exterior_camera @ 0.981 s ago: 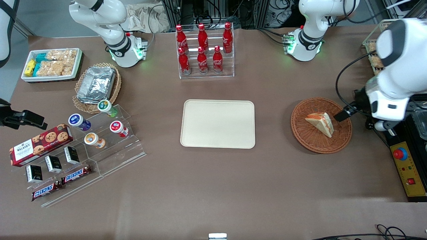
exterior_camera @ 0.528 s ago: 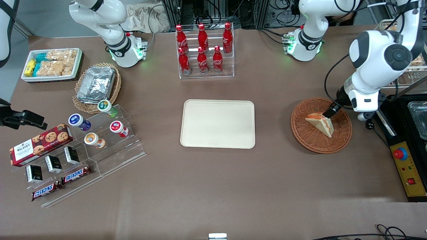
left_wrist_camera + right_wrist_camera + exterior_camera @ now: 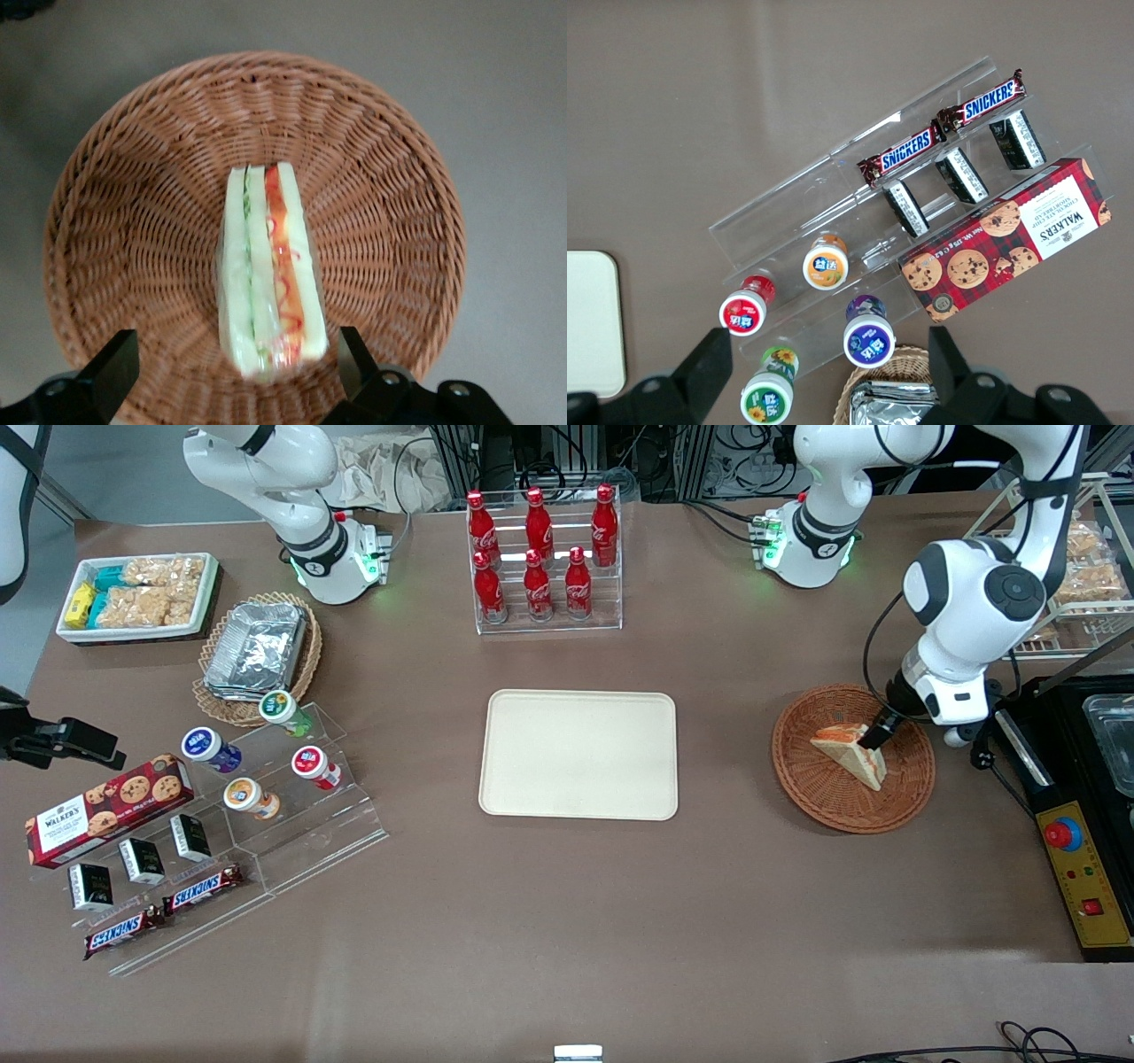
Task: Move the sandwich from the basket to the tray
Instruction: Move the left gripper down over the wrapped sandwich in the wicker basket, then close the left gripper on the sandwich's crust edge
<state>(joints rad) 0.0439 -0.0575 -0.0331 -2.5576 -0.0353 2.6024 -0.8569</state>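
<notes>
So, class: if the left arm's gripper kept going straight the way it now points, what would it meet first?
Most likely the sandwich: the gripper hangs open above the basket, one finger on each side of the wedge. How much height remains is unclear.

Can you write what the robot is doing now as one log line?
claw: open, over sandwich | sandwich: in basket, not gripped | tray: bare

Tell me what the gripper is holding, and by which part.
Nothing yet. The gripper hangs open over the basket, its fingers apart on either side of the sandwich, not touching it.
</notes>
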